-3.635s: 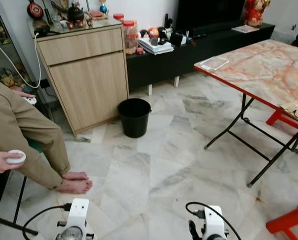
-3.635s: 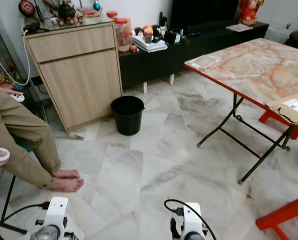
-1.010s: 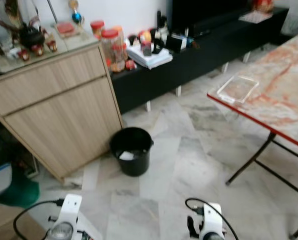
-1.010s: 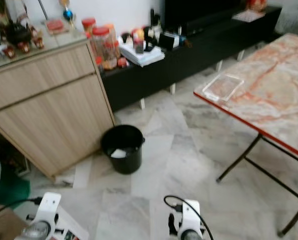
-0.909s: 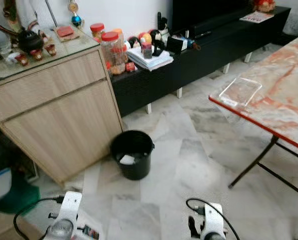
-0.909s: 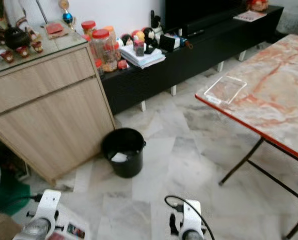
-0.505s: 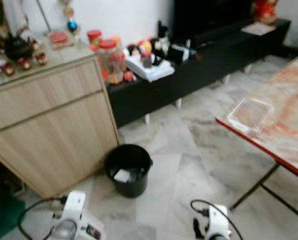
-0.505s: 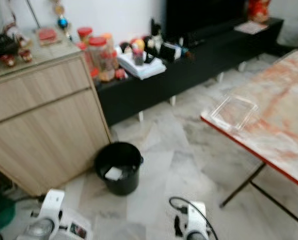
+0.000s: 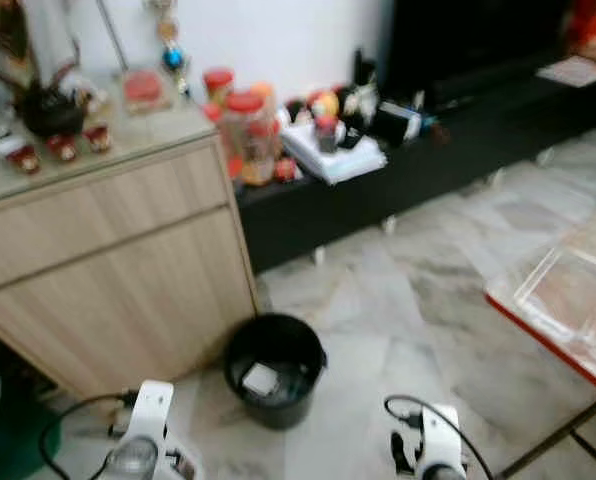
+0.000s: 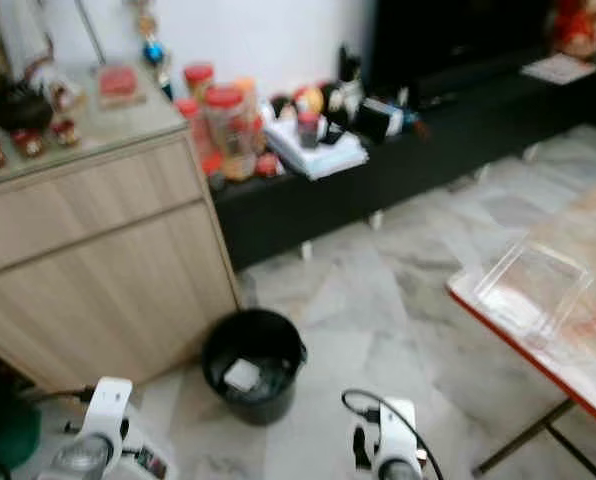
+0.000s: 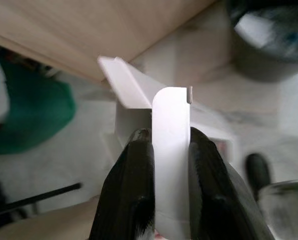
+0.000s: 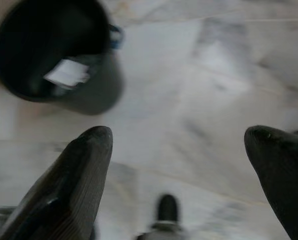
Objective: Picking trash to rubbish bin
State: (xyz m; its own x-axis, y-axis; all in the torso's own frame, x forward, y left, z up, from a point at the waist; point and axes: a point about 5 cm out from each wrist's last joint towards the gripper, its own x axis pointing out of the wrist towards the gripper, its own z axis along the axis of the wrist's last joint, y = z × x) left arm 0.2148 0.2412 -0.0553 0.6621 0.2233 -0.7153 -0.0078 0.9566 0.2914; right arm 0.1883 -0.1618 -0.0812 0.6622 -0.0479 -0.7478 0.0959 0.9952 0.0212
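A black rubbish bin stands on the marble floor beside the wooden cabinet, with a white scrap lying inside it. My left gripper is shut on a white card box; the bin lies ahead of it. In the head views the left wrist sits low, left of the bin. My right gripper is open and holds nothing, with the bin beyond its finger. The right wrist is low, to the bin's right.
A black low TV bench with books and jars runs along the back wall. A red-edged marble folding table with a clear plastic tray stands at the right. A green object lies at the far left.
The camera has moved closer and turned; the bin now sits nearer and more central between my two wrists. The picture is blurred from walking.
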